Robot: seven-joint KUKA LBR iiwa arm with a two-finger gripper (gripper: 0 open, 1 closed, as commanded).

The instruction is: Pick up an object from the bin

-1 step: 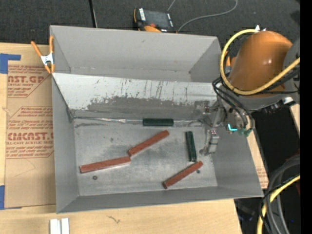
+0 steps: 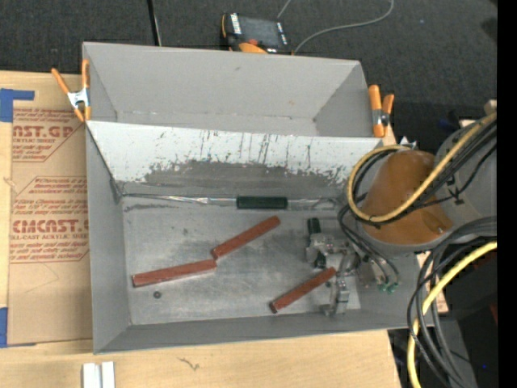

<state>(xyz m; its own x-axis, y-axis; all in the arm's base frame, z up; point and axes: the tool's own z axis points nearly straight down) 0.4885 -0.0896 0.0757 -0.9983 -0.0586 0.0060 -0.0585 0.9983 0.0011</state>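
My gripper [image 2: 328, 272] is low in the bin's right front part, with its fingers open. One fingertip [image 2: 316, 245] stands behind and the other [image 2: 341, 297] in front of the upper right end of a short reddish-brown stick [image 2: 300, 291]. That stick lies flat on the floor, slanting down to the left. Whether the fingers touch it I cannot tell.
Two more reddish-brown sticks lie end to end across the middle: one [image 2: 246, 237] slanting, one [image 2: 174, 272] toward the front left. A dark green pen-like rod [image 2: 261, 203] rests along the back wall's foot. A small dark speck [image 2: 157, 295] sits front left. The arm with its orange cover and cables overhangs the right wall.
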